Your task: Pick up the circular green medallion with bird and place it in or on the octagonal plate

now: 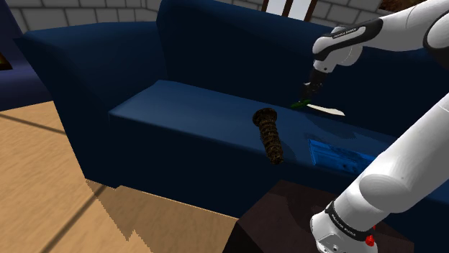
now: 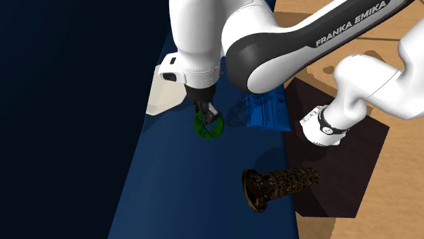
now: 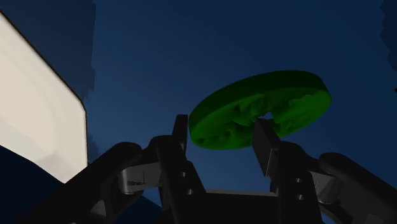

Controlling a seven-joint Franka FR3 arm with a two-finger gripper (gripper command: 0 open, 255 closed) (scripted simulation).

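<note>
Tilted green openwork medallion, apparently pinched at its rim in the black gripper.

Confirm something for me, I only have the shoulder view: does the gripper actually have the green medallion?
Observer: Yes. In the wrist view the gripper clasps the green medallion, one finger at its outer rim, the other in its central opening.
Operator: Where is the plate from there?
Observer: In the second exterior view the white plate lies close beside the medallion, toward that view's upper left.
Operator: And that dark screw-shaped thing?
Observer: The dark screw-shaped object lies on the medallion's other side, away from the plate.
</note>
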